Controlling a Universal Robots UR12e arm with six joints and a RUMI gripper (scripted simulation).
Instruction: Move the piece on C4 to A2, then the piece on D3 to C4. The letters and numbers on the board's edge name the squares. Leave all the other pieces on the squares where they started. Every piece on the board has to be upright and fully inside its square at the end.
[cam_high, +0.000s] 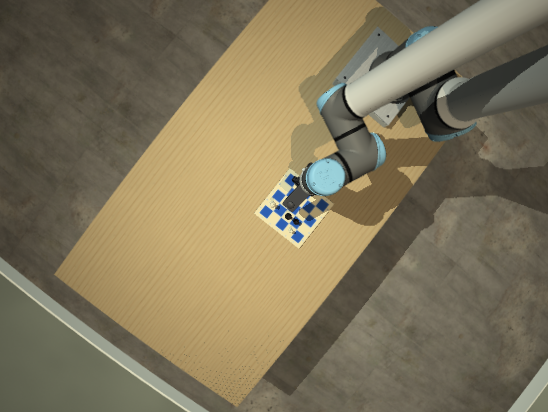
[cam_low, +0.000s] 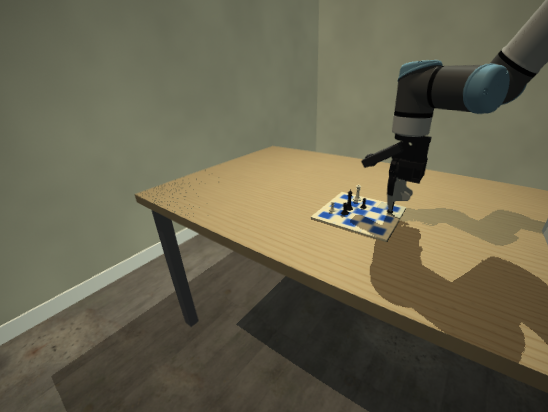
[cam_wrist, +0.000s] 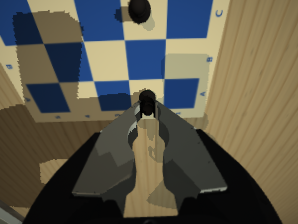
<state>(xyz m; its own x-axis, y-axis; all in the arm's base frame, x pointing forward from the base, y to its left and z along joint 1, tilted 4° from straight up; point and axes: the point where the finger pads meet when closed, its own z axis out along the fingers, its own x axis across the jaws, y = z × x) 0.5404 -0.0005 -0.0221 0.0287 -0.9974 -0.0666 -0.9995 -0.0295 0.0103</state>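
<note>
Gripping a black piece (cam_wrist: 146, 101) tight, the claw (cam_wrist: 146, 111) hangs low over the board (cam_wrist: 215, 47) edge. Letting go off-centre or tilted could topple it or leave it straddling 2 squares.

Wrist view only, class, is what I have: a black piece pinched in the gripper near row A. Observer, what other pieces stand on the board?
Observer: The exterior view shows at least two white pieces and two black pieces, all upright, grouped away from the gripper.
Operator: How high is the gripper?
Observer: It hangs low over the board's right corner, with the held piece about at the surface. Contact is unclear.
</note>
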